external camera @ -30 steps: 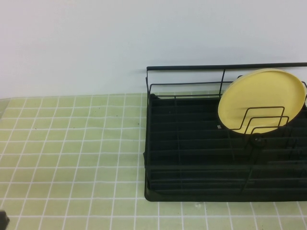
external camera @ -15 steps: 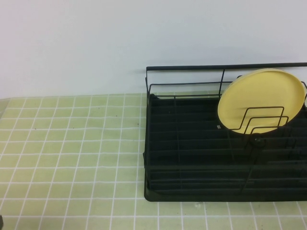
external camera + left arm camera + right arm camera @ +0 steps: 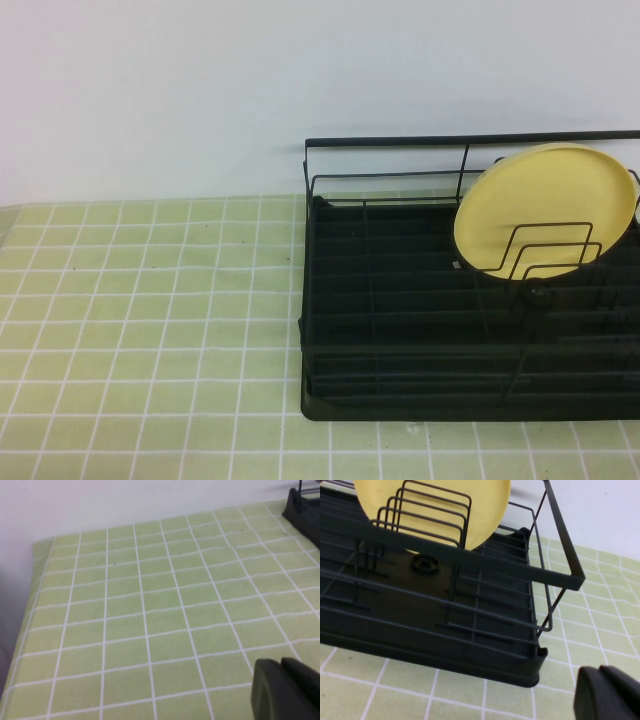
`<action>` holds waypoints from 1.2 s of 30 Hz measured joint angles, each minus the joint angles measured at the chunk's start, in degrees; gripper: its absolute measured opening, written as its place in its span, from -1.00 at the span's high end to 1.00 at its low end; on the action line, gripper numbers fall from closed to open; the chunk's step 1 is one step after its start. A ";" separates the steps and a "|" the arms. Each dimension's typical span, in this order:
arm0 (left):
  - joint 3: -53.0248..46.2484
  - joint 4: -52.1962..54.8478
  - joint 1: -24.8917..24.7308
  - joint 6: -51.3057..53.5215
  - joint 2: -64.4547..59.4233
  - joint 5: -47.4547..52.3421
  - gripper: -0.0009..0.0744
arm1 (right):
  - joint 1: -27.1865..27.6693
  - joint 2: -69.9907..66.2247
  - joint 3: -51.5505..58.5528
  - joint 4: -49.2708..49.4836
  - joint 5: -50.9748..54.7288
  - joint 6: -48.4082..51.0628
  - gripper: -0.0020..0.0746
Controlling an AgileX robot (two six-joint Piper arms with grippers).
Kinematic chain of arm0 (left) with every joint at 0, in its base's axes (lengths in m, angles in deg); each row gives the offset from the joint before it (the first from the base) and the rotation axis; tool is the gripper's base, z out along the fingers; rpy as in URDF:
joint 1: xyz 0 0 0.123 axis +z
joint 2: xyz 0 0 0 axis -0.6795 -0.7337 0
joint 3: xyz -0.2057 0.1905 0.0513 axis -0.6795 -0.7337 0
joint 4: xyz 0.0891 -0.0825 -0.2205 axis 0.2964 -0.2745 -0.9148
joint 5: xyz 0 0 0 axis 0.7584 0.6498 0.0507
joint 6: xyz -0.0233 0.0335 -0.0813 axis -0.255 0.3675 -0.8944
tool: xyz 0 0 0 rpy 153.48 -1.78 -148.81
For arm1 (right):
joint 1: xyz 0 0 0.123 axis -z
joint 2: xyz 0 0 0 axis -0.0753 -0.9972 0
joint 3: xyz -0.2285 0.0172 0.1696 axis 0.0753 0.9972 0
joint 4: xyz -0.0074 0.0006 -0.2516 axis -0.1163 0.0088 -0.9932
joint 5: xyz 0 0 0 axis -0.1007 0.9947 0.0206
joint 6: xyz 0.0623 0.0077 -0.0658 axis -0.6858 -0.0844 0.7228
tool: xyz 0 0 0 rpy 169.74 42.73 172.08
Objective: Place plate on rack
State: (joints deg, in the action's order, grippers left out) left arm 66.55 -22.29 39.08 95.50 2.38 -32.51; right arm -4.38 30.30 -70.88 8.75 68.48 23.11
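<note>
High view, right of frame: the yellow plate point(image 3: 545, 210) is already seated on edge in the rack point(image 3: 400, 142), so any retreat is best made away from it, the left gripper point(image 3: 281, 667) being pinched together over the bare table point(image 3: 150, 300) and the right gripper point(image 3: 600, 672) likewise closed near the rack's corner.

Of your left gripper point(image 3: 284, 682), at the near left over the tiled table point(image 3: 150, 605), you see only a matte black, round-edged block, its two halves meeting at a thin seam. Your right gripper point(image 3: 602, 687), at the near right beside the rack point(image 3: 485, 559), looks the same: plain black, smooth moulded casing, softly rounded corners, one narrow groove.
</note>
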 joint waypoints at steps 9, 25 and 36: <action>0.00 0.00 0.00 0.00 1.07 0.15 0.98 | 0.00 0.00 0.00 0.00 0.00 0.00 0.94; 0.00 -3.00 0.00 2.35 1.84 0.37 0.98 | 0.00 0.00 0.00 0.00 0.03 0.00 0.94; 0.00 -3.65 0.00 2.31 1.84 0.37 0.98 | 0.00 0.00 0.00 0.00 0.14 0.00 0.95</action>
State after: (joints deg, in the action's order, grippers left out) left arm 66.55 -25.94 39.08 97.81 4.21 -32.15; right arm -4.38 30.30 -70.88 8.75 68.62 23.11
